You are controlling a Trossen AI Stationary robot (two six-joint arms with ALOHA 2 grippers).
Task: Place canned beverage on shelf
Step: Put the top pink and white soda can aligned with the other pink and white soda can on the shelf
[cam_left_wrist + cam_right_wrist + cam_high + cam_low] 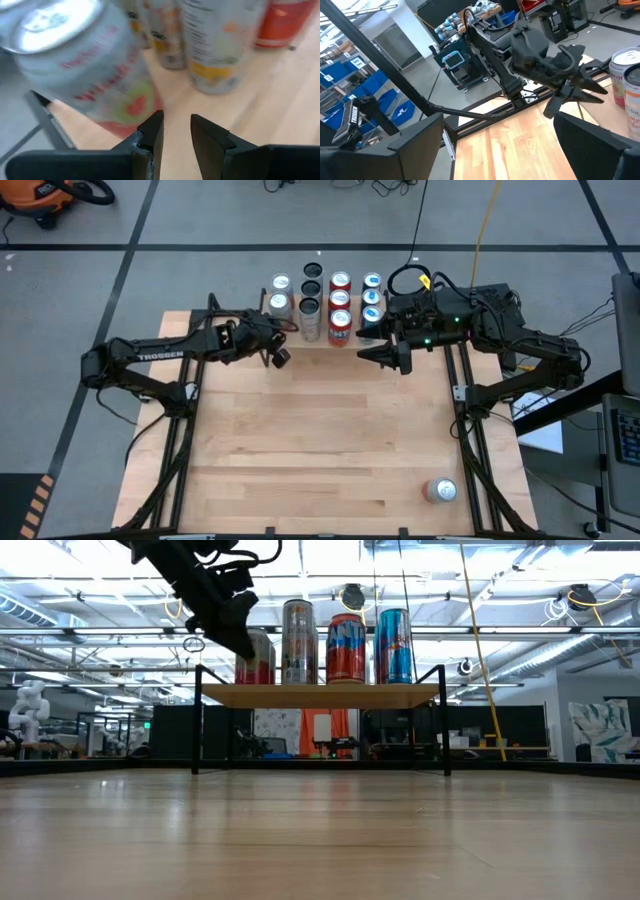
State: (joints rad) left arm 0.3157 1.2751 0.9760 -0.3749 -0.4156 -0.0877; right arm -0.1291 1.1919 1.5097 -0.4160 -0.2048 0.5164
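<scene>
Canned beverages (325,302) stand in rows on shelf (320,695) at bench's far edge; one spare can (440,491) near front right corner. Left pincer (277,352) narrowly apart, empty, beside silver-pink can (95,65). Right pincer (385,356) wide apart, empty, by shelf's right end.

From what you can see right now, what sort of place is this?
Probably a robotics lab or workshop: an open industrial ceiling, blue storage bins along the wall, and a white robot beyond the table.
</scene>
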